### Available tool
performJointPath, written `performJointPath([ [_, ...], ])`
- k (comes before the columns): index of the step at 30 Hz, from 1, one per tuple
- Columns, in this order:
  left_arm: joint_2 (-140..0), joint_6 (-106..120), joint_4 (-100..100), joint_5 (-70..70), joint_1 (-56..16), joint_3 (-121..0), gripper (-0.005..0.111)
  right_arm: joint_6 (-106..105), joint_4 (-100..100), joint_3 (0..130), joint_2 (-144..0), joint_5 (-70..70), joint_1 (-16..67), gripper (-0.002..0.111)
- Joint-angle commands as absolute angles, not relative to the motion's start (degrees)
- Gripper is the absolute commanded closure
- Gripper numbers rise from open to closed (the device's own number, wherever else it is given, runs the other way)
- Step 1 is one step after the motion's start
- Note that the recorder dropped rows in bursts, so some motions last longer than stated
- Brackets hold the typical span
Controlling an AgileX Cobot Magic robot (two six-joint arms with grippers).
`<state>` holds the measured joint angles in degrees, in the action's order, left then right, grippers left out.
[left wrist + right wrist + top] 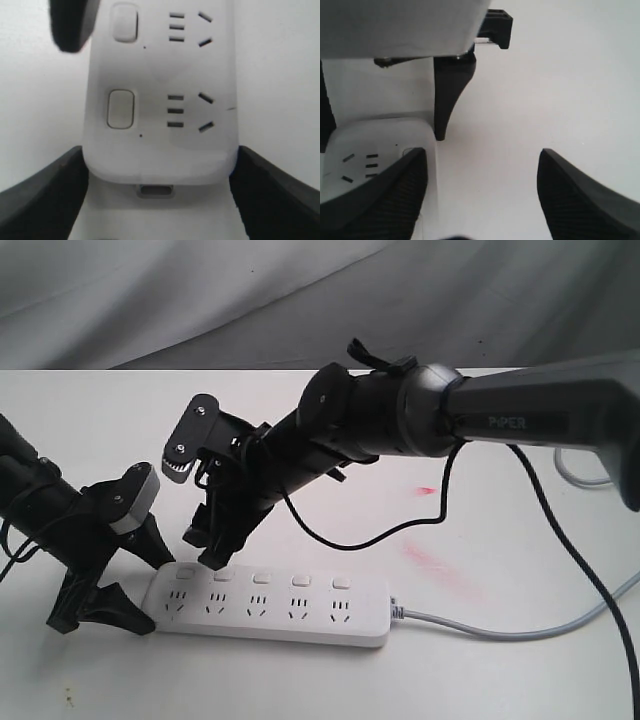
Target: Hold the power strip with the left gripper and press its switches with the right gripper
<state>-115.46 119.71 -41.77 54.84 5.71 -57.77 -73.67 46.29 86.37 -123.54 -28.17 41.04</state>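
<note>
The white power strip lies flat on the white table, its row of switches along the far side. My left gripper straddles the strip's left end and is shut on it. In the left wrist view its black fingers press both sides of the power strip. My right gripper stands open over the far edge. One of its fingertips sits just beside the second switch. In the right wrist view the right gripper gapes wide, one finger overlapping the power strip.
The strip's grey cord runs off to the right. A black cable hangs from the right arm across the table. Red smears mark the tabletop behind the strip. Grey cloth hangs behind the table.
</note>
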Motion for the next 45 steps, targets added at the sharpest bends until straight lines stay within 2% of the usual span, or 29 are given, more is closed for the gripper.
performJointPath([
  [1,-115.93,119.94,-38.69,53.95,5.37,-57.5,0.06,-74.08,46.2,86.13,-122.98,-31.88,38.82,0.049],
  [5,-115.93,119.94,-38.69,53.95,5.37,-57.5,0.06,-74.08,46.62,86.13,-122.98,-35.65,37.94,0.049],
  [45,-115.93,119.94,-38.69,53.95,5.37,-57.5,0.06,-75.84,47.57,86.13,-126.74,-32.85,39.45,0.051],
])
